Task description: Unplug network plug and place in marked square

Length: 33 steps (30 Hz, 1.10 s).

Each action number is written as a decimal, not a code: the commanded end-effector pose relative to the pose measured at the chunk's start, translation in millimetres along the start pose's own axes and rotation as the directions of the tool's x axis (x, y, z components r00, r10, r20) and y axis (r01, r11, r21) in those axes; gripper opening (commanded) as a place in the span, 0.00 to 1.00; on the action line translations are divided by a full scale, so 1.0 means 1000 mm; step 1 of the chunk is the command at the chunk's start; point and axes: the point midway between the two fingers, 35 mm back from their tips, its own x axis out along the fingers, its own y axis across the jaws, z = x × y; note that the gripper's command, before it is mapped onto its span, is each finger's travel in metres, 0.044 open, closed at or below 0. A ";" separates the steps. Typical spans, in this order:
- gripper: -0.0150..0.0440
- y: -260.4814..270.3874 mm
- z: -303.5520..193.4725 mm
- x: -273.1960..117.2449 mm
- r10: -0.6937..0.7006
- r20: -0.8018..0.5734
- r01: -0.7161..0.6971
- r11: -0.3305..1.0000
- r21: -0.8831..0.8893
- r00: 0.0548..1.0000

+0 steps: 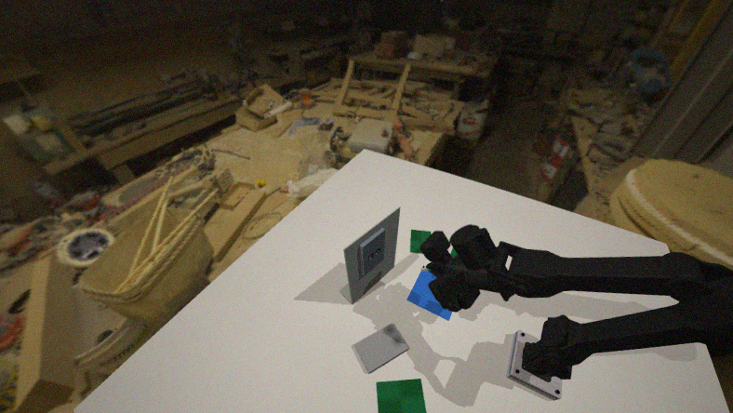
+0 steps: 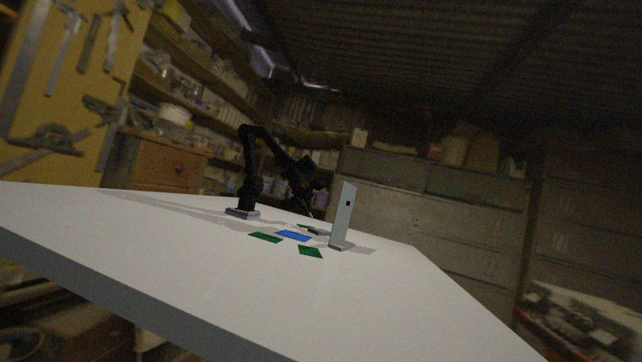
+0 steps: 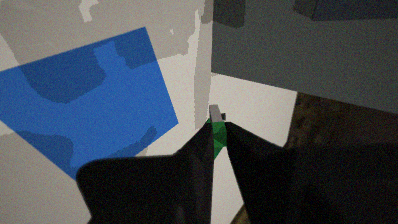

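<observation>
The upright grey panel (image 1: 351, 272) (image 2: 341, 227) (image 3: 280, 60) stands on the table; its raised socket block (image 1: 366, 262) has two dark openings and no plug in them. My gripper (image 2: 310, 213) (image 3: 218, 128) is shut on the small green plug (image 3: 219, 136), whose grey end points away from the fingers in the wrist view. The plug is out of the socket and in the air, in front of the panel. The blue square (image 1: 426, 299) (image 2: 292, 236) (image 3: 135, 90) lies flat on the table, partly hidden by the gripper in the top view and left of the plug in the wrist view.
A flat grey plate (image 1: 380, 349) (image 2: 318, 231) lies on the table beside the panel. Green patches (image 1: 401, 397) (image 1: 419, 240) (image 2: 265, 237) (image 2: 310, 251) lie around the blue square. The arm's base plate (image 1: 517, 353) (image 2: 242, 214) stands on the side away from the panel.
</observation>
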 end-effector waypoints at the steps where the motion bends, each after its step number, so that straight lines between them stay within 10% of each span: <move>1: 0.25 0.008 -0.004 -0.002 0.055 0.034 -0.056 0.998 0.016 0.998; 33: 0.25 0.053 -0.008 0.020 0.171 0.105 -0.178 0.982 0.066 0.980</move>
